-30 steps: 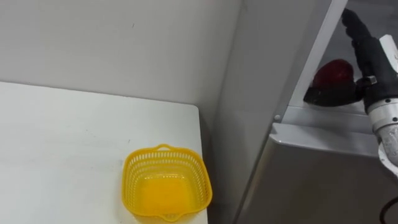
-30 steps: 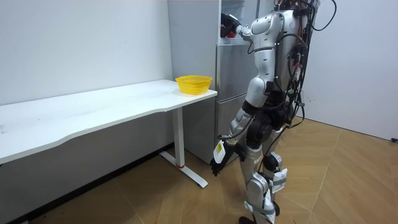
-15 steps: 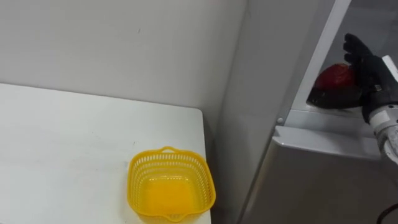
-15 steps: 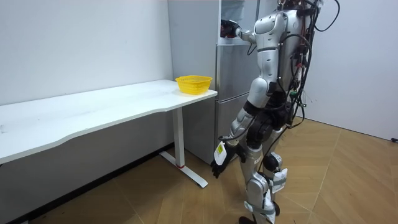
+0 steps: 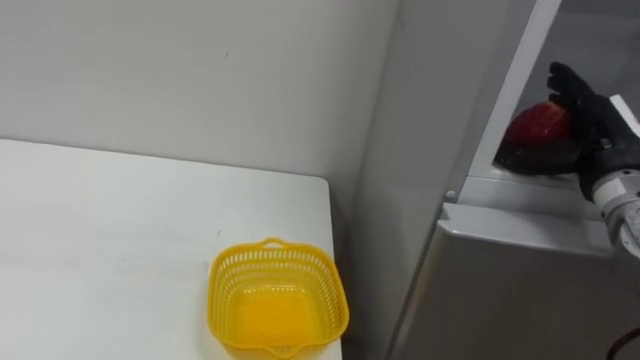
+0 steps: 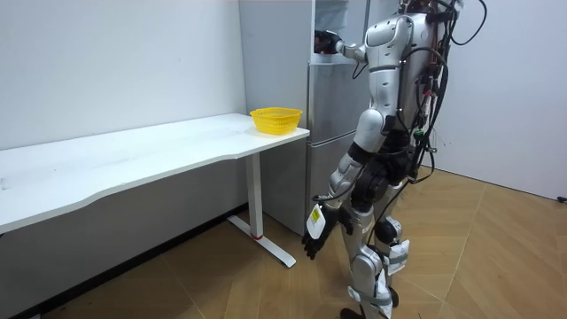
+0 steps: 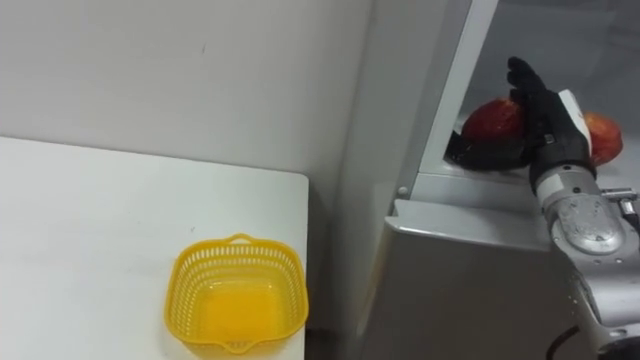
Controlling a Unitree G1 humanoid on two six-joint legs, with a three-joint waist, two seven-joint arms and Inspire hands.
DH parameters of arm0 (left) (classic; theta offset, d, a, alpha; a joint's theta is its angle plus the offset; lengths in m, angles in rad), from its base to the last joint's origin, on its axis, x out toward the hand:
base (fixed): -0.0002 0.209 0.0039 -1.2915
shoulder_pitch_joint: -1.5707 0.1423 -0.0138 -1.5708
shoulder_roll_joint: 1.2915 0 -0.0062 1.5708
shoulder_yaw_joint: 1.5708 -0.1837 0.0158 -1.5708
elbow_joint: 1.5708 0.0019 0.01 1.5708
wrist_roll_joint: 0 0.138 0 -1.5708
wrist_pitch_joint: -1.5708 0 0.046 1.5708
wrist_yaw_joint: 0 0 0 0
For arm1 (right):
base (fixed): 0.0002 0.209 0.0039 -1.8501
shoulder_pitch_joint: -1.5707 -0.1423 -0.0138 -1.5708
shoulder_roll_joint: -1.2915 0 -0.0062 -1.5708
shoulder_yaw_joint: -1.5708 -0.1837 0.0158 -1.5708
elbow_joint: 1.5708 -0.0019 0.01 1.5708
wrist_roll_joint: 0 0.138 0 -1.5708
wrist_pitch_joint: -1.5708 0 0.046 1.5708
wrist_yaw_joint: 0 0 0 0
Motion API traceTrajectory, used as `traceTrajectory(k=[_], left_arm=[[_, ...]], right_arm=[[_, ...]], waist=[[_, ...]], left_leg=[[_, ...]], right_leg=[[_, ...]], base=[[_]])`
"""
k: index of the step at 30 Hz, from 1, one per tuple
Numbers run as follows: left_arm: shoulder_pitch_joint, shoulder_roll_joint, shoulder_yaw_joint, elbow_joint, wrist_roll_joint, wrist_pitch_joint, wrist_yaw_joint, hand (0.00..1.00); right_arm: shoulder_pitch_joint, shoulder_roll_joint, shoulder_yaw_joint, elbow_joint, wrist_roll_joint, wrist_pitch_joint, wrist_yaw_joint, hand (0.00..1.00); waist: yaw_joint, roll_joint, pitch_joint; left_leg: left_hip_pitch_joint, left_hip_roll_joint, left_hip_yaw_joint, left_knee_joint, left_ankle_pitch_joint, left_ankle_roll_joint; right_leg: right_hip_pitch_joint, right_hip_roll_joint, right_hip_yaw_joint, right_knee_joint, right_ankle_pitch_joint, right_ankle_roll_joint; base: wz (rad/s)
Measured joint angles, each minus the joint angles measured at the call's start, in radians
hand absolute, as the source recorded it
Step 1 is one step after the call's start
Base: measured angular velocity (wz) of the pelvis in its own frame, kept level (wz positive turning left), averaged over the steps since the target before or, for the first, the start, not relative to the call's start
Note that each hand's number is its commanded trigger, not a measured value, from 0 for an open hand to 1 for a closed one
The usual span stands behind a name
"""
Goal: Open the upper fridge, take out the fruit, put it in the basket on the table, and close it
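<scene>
Left eye view: one yellow basket (image 5: 278, 305) at the white table (image 5: 100, 230)'s right edge, bare tabletop leftward. One red apple (image 5: 538, 122) on the open fridge (image 5: 500, 280)'s upper shelf; right hand (image 5: 592, 115) against its right side, fingers wide and nearly straight; dark patch (image 5: 535, 157) beneath unclear.
Right eye view: second red fruit (image 7: 603, 135), half hidden behind the hand.
Room view: left hand (image 6: 314, 241) hanging relaxed by the thigh.

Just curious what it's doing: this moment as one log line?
right robot hand: open, at red fruit, upper fridge | left robot hand: open, hanging | yellow basket: on table
</scene>
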Motion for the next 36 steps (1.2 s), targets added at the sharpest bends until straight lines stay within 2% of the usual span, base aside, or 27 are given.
traceTrajectory(k=[8,12,17,24,33,35,36], left_arm=[[-0.001,0.000,0.000,0.000,0.000,0.015,0.000,0.00],[-0.002,0.000,0.000,0.000,-0.001,0.017,0.000,0.00],[-0.005,0.000,0.000,0.000,-0.001,0.020,0.000,0.00],[-0.006,0.000,0.000,0.000,-0.001,0.038,0.000,0.00],[-0.010,0.001,-0.009,0.001,0.000,0.037,0.001,0.00],[-0.010,0.001,-0.009,0.000,0.001,0.037,0.002,0.00],[-0.011,0.001,-0.008,0.000,0.001,0.037,0.002,0.00]], right_arm=[[-0.009,-0.001,0.000,0.001,0.000,0.036,0.035,1.00],[-0.009,-0.003,0.000,0.001,-0.002,0.039,0.038,1.00],[-0.010,-0.019,0.010,0.000,-0.006,0.040,0.046,1.00],[-0.021,-0.021,0.013,-0.005,-0.012,0.053,0.053,1.00],[-0.021,-0.021,0.023,-0.012,-0.007,0.052,0.044,1.00],[-0.020,-0.019,0.022,-0.026,-0.006,0.054,0.036,1.00],[-0.018,-0.019,0.021,-0.041,-0.007,0.060,0.030,1.00]], waist=[[-0.004,0.002,-0.0080],[-0.004,-0.002,-0.0106],[0.000,-0.003,-0.0097],[0.002,-0.012,-0.0045],[0.002,-0.006,-0.0005],[0.000,-0.010,-0.0028],[-0.003,-0.008,-0.0015]], left_leg=[[-0.001,0.000,0.000,0.002,0.000,0.000],[-0.001,0.000,0.000,0.003,0.000,0.000],[-0.001,0.001,0.001,0.002,0.000,0.000],[-0.001,0.001,0.001,0.001,0.000,0.000],[0.002,0.000,0.001,0.001,0.000,0.000],[0.000,0.000,0.002,0.001,0.000,0.000],[0.000,0.000,0.003,0.000,0.000,0.000]], right_leg=[[0.001,0.000,0.000,0.001,0.000,0.000],[0.002,0.000,0.002,0.001,0.000,0.000],[0.002,0.000,0.001,0.000,0.000,0.000],[0.002,0.000,-0.001,0.000,0.000,0.000],[0.002,0.000,0.001,0.001,0.000,0.000],[0.001,0.000,0.002,0.001,0.000,0.000],[0.000,0.001,0.004,0.001,0.000,0.000]], base=[[0.00],[0.00],[0.00],[0.00],[0.00],[0.00],[0.00]])
